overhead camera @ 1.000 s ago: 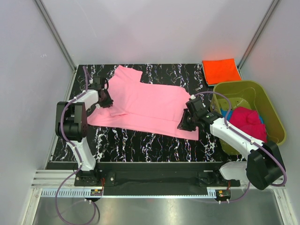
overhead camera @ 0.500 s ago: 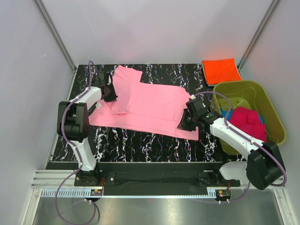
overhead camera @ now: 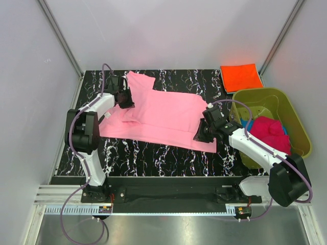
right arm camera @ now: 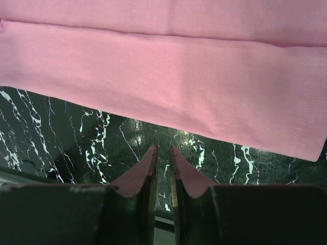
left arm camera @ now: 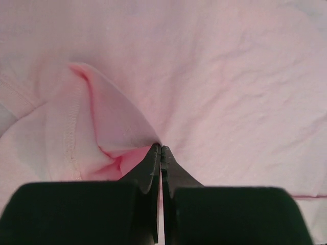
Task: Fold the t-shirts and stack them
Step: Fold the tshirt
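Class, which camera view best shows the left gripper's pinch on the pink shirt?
Left wrist: left gripper shut on a pink shirt fold. Top shows it small, pinch hidden; right wrist shows only the shirt's edge.

pink t-shirt (overhead camera: 163, 115): light pink, plain, the same colour all over; seams also pink
orange t-shirt (overhead camera: 241, 76): bright orange, plain
magenta t-shirt (overhead camera: 270, 132): strong magenta, plain
blue t-shirt (overhead camera: 247, 124): blue; only a small part is visible
tub (overhead camera: 258, 93): olive green, plain
table (overhead camera: 153, 153): black with thin white veins, like marble
left arm (overhead camera: 99, 106): white, with black joints
right arm (overhead camera: 255, 145): white, with black joints
cables (overhead camera: 61, 218): pale purple
walls (overhead camera: 179, 35): pale grey, plain
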Robot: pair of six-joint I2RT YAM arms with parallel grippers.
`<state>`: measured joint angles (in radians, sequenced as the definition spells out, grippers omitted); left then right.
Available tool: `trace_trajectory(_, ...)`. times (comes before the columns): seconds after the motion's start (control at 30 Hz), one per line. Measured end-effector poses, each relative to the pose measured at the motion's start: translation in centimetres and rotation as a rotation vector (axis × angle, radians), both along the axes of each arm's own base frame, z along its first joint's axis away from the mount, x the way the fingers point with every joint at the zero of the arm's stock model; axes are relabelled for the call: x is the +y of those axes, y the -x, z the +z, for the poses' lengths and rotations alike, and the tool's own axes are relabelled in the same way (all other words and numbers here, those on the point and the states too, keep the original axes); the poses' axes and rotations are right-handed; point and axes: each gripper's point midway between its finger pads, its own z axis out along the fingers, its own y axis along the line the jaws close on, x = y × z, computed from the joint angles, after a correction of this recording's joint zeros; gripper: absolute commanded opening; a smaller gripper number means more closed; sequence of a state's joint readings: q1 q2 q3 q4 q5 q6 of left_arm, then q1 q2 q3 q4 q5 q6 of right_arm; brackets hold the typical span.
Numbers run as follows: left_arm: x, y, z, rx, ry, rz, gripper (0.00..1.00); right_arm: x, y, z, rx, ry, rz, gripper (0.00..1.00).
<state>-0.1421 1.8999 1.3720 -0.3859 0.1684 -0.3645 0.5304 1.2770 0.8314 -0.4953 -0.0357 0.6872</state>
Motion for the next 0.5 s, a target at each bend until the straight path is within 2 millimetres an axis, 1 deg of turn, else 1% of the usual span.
trace_trajectory(0.1, -0.5, -0.7, 0.3, -0.006, 0.022, -0.001, 0.0, 0.0, 0.0, 0.0, -0.001, 0.001, 0.001, 0.22)
trace_trajectory(0.27, -1.3, -1.7, 0.0, -0.001, 0.061, -0.005, 0.0, 0.0, 0.0, 0.0, -0.001, 0.002, 0.001, 0.22)
trace_trajectory(0.4, -2.0, -1.9, -0.4, 0.014, 0.084, -0.018, 0.0, 0.0, 0.0, 0.0, -0.001, 0.002, 0.001, 0.22)
trace_trajectory(0.43, -2.3, -1.9, -0.5, 0.017, 0.09, -0.025, 0.04, 0.0, 0.0, 0.0, -0.001, 0.001, 0.001, 0.22)
trace_trajectory(0.47, -2.5, -1.9, -0.5, 0.019, 0.096, -0.032, 0.12, 0.0, 0.0, 0.0, -0.001, 0.002, 0.001, 0.22)
trace_trajectory(0.5, -2.8, -2.0, -0.6, 0.022, 0.102, -0.04, 0.16, 0.0, 0.0, 0.0, -0.001, 0.001, 0.001, 0.22)
